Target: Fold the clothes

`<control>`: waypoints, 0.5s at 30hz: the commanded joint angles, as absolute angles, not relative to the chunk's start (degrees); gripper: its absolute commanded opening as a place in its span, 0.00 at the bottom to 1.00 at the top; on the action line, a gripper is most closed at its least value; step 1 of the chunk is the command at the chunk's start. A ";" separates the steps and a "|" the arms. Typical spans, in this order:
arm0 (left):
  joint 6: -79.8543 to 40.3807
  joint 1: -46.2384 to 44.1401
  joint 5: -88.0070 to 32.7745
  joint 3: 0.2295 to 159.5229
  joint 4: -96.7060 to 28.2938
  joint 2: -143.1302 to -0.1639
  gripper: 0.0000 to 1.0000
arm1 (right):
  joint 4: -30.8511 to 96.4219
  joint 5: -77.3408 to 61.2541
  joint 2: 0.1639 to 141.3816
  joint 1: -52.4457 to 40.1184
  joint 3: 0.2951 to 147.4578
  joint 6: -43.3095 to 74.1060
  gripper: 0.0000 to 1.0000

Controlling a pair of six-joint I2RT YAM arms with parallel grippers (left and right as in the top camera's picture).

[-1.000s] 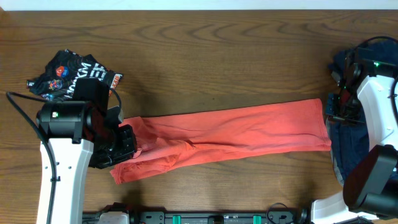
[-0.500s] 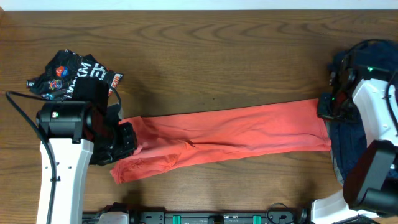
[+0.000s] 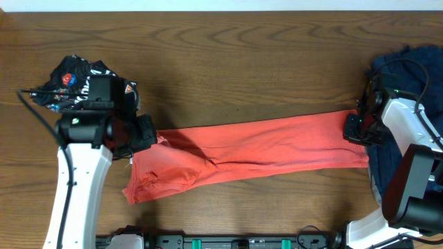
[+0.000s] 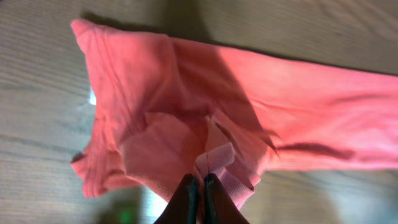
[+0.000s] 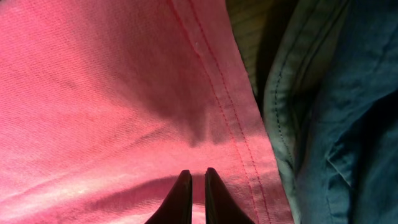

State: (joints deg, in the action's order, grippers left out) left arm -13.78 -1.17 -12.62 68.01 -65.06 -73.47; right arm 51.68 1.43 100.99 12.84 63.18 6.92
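Observation:
The coral-red T-shirt (image 3: 263, 145) lies as a long folded strip across the table, from lower left to the right side. My left gripper (image 3: 151, 133) is at its upper left end. In the left wrist view the jaws (image 4: 201, 182) are shut on a bunched fold of the coral fabric (image 4: 280, 106). My right gripper (image 3: 353, 128) is at the shirt's right end. In the right wrist view its jaws (image 5: 199, 174) are shut just above the flat coral cloth (image 5: 112, 93), near the stitched hem, with no fabric seen between them.
A crumpled black printed T-shirt (image 3: 76, 79) lies at the far left, behind the left arm. A pile of navy clothes (image 3: 408, 66) sits at the right edge, touching the coral shirt's hem; it also shows in the right wrist view (image 5: 348, 124). Bare wooden table (image 3: 242, 62) lies behind.
My left gripper has moved back, pulling the shirt's left fold with it. My right gripper has moved left off the navy pile onto the shirt's right end.

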 commanded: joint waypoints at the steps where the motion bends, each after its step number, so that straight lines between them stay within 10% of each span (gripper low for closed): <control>1: -14.28 -1.04 -9.15 65.36 -62.04 -76.25 0.06 | 51.46 1.04 101.19 13.06 62.81 6.37 0.08; 15: -14.26 -1.04 -6.33 61.28 -56.23 -89.08 0.06 | 51.53 1.04 101.19 13.06 62.81 6.35 0.08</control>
